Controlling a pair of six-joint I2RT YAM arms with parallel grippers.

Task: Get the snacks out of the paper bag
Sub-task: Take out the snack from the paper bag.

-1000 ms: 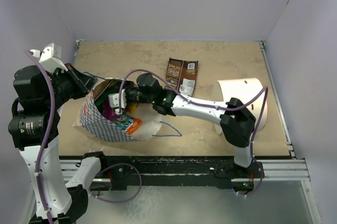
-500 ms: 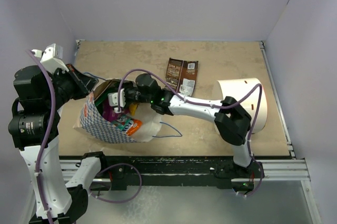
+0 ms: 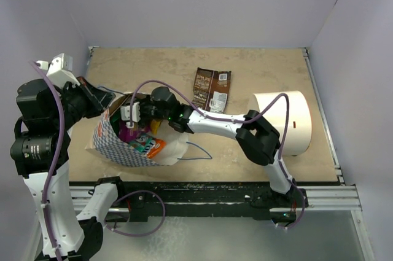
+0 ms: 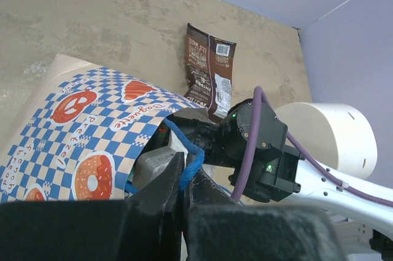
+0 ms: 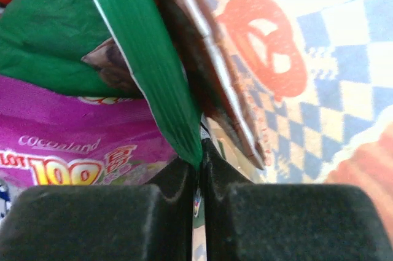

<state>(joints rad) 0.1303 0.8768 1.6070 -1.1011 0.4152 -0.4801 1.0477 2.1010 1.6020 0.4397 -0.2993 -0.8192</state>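
The paper bag [image 3: 116,144], white with blue checks and orange logos, lies on its side at the table's left with its mouth facing right. My left gripper [image 4: 183,178] is shut on its blue string handle [image 4: 191,159], holding the mouth up. My right gripper [image 3: 131,115] reaches into the mouth. In the right wrist view its jaws [image 5: 199,161] are pinched on the edge of a dark green snack packet [image 5: 116,34], with a magenta packet [image 5: 67,144] beside it. Teal and orange packets [image 3: 150,145] show at the mouth. A brown packet [image 3: 212,88] lies on the table outside.
A plain white cylinder [image 3: 287,120] lies on its side at the right, beside my right arm's elbow. The bag's second string handle [image 3: 195,150] trails on the table near the front edge. Walls close in the table at the back and sides.
My right gripper has pushed further left into the bag's mouth and closed on the green packet. The left gripper and the bag have stayed put.
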